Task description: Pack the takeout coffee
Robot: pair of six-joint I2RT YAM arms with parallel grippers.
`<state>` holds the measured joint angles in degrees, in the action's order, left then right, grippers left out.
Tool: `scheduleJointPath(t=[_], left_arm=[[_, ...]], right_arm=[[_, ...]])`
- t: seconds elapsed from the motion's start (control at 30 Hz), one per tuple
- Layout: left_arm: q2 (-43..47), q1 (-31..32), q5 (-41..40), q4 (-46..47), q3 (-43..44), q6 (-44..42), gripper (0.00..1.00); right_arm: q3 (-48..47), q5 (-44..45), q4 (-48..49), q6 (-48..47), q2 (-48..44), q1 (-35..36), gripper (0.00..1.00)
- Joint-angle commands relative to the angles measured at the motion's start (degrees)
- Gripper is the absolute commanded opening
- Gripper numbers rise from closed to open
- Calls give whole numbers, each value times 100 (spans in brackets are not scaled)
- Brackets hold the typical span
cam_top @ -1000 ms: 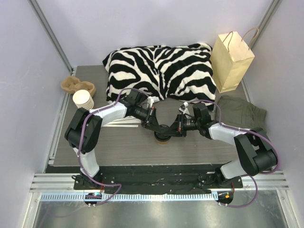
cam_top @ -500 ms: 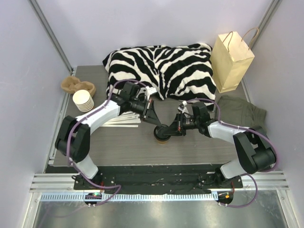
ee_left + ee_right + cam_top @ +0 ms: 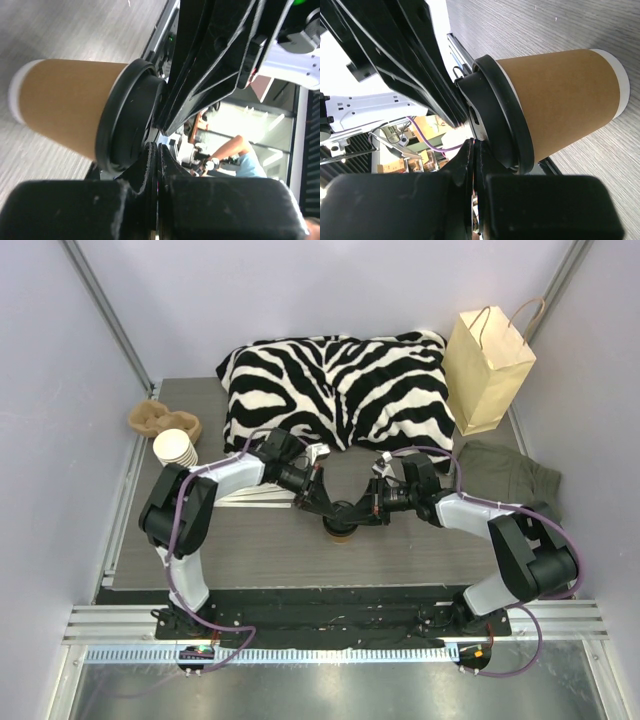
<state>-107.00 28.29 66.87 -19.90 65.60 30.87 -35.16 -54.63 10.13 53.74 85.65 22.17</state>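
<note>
The takeout coffee (image 3: 342, 530) stands upright on the grey table between both arms, a brown paper cup (image 3: 65, 107) with a black lid (image 3: 127, 120). My left gripper (image 3: 328, 508) is shut, nothing between its jaws, and its tips (image 3: 154, 150) rest against the lid's top. From the other side my right gripper (image 3: 362, 512) is also shut and empty, its tips (image 3: 472, 146) touching the lid (image 3: 495, 112) of the cup (image 3: 560, 95). Each wrist view shows the other gripper's black fingers over the lid.
A zebra-striped pillow (image 3: 340, 390) lies behind the cup. A tan paper bag (image 3: 487, 370) stands at the back right, with a green cloth (image 3: 510, 478) in front of it. A stack of lidless cups (image 3: 176, 448) and a brown bundle (image 3: 160, 420) sit far left.
The left gripper pulled back from the cup half a second ago and has come back down onto the lid. The right gripper and the cup have hardly moved.
</note>
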Motion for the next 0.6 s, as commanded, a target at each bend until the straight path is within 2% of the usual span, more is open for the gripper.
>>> scheduleJointPath(t=[0.0,0.23,0.4,0.57], left_arm=[[398,-228,-676,-86,163,-143,0],[1374,-35,-535,39,24,-20,0],[1603,-43,-684,258,-249,112,0],[1840,-43,-965,224,-232,16,1]], right_arm=[[220,1069,-706,-417,251,6,1],[-26,674,-328,-241,137,68,1],[-114,322,295,330,-179,138,1],[-325,172,314,454,-513,164,1]])
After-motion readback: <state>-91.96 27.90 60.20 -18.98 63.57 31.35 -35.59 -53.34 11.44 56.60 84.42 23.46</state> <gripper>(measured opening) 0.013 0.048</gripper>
